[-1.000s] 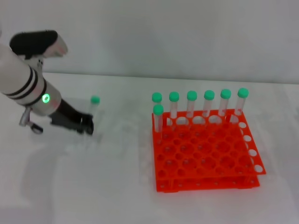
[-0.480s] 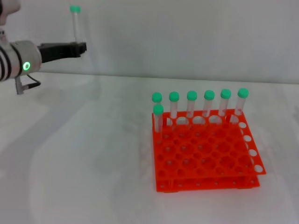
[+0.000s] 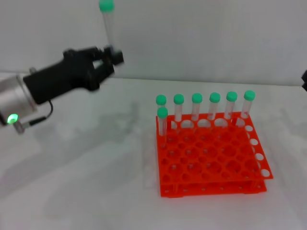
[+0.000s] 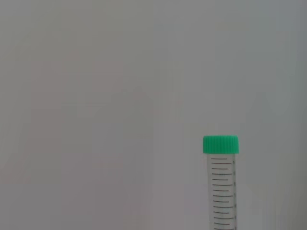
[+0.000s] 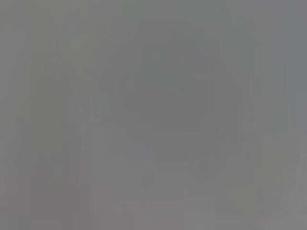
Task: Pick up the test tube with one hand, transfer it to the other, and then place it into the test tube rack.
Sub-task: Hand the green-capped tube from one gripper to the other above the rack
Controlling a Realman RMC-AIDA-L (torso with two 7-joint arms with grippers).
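The left gripper [image 3: 111, 56] is raised above the white tabletop [image 3: 86, 182], out to the left of the rack, with its black fingers [image 3: 106, 61] clenched on the lower part of the test tube [image 3: 108, 26]. The tube stands upright above the fingers, its green cap at the top edge of the head view, in front of the pale wall. In the left wrist view the same test tube [image 4: 221, 184] shows with its green cap up and fine black measuring marks down its clear side, against a plain grey background. Behind the fingers the black body of the gripper joins a silver arm [image 3: 12, 103] with a small green light on it.

The orange-red rack [image 3: 211, 158] sits on the tabletop to the right, well apart from the held tube. Seven other tubes with green caps [image 3: 214, 106] stand upright in it: six in a row along the far edge and one just in front of that row at the left corner. The rest of the holes in its grid look open.

Of the right gripper [image 3: 304, 79] only a dark sliver shows at the right edge of the head view, and whether its fingers are apart or together cannot be told. The right wrist view shows only a blurred grey field.
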